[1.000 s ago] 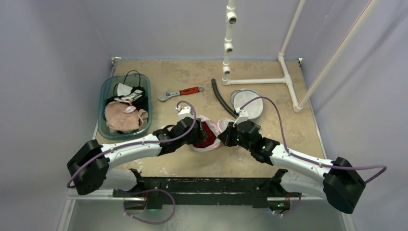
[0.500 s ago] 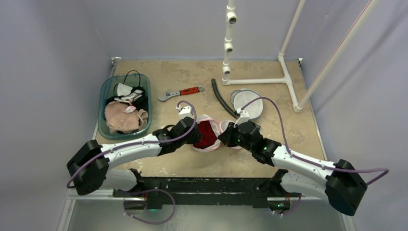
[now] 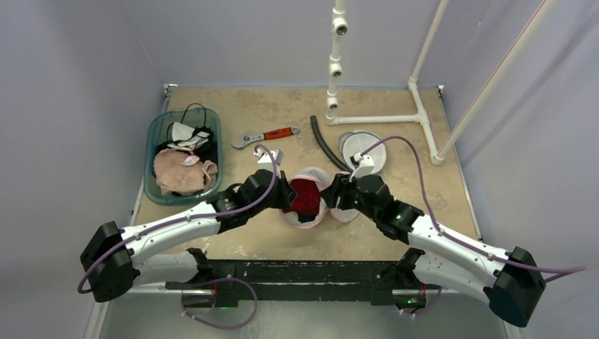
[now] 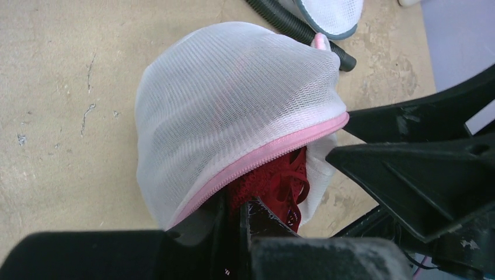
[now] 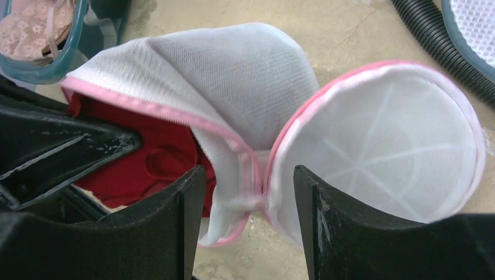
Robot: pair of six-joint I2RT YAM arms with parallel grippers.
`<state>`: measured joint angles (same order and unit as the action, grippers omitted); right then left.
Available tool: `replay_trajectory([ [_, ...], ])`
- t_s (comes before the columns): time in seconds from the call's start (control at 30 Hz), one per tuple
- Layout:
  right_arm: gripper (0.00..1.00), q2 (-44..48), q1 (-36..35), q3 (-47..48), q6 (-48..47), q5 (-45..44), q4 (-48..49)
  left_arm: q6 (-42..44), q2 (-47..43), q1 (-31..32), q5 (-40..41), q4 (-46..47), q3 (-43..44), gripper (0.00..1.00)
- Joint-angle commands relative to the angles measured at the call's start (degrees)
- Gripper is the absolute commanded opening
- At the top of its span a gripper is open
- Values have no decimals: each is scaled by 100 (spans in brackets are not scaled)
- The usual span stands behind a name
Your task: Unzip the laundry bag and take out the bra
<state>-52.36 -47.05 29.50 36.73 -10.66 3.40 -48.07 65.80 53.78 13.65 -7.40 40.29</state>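
Note:
The white mesh laundry bag (image 3: 314,212) with a pink zipper lies unzipped at the table's middle, its dome (image 4: 233,99) and lid (image 5: 379,140) spread apart. The red bra (image 3: 305,196) shows in the opening. From the left, my left gripper (image 4: 238,205) reaches under the zipper edge and is shut on the bra's (image 4: 274,181) red lace. My right gripper (image 5: 248,204) stands open astride the bag's hinge, its fingers (image 5: 190,204) apart from the mesh. The bra (image 5: 146,163) also shows in the right wrist view.
A teal basket (image 3: 157,126) of clothes stands at the left. A red-handled wrench (image 3: 265,136), a black hose (image 3: 326,145) and a second grey-rimmed mesh bag (image 3: 362,150) lie behind. A white pipe frame (image 3: 381,119) stands at the back right.
My left gripper has shut on the red bra. My right gripper has opened and let go of the bag. Both grippers have risen slightly.

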Motion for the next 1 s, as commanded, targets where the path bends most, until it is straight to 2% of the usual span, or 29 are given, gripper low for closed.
replay_trajectory([
  [0.0,59,-198,57,322,-309,-132,104,289,-256,22,-223,113,199,0],
  [0.17,52,-334,98,448,-343,-148,273,403,-265,24,-432,-5,250,0],
  [0.53,0,-543,583,334,-203,-7,505,825,255,27,-980,3,234,0],
  [0.67,0,-508,618,318,-197,55,534,943,255,21,-1015,-56,263,0],
  [0.7,3,-435,618,299,-256,171,581,968,255,20,-1007,-73,285,0],
  [0.77,34,-177,618,206,-368,416,677,997,263,21,-969,-126,328,0],
  [0.8,46,5,618,141,-434,466,731,1017,264,25,-956,-164,348,0],
  [0.83,53,181,616,77,-522,521,799,1024,276,22,-941,-192,370,0],
  [0.9,60,508,618,15,-741,567,780,1044,291,25,-932,-208,383,0],
  [0.97,61,790,618,-29,-1021,696,754,1068,306,24,-938,-211,391,0],
])
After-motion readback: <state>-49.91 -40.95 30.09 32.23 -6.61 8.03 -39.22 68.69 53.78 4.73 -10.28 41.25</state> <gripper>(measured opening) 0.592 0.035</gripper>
